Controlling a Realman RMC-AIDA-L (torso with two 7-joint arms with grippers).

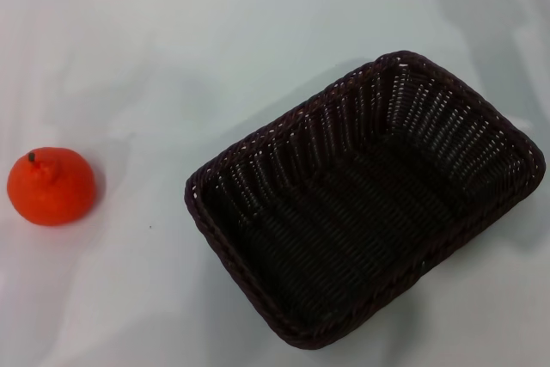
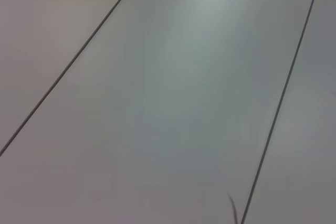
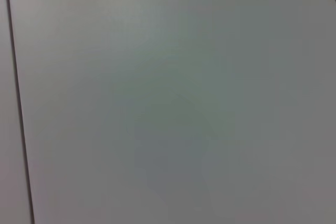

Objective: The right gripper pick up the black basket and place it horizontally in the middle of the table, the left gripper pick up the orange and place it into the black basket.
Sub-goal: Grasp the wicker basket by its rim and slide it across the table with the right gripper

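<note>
Lying at an angle on the right part of the tabletop (image 1: 215, 66), the black basket (image 1: 365, 204) is not yet horizontal and not yet in the middle, so the first step looks not done. The orange (image 1: 51, 186) sits well apart from it, near the left edge, with its stem up. Neither end effector shows in any view; both wrist cameras see only plain pale panels with thin seams, so I cannot tell how far the left or the right one is open, though neither holds anything. In my judgement the main risk is with the basket: its rim is braided and the sides slope, so a grip on one edge may slip or let the basket tilt and swing. The orange is round and could roll if pushed. Nothing stands between the two things.
</note>
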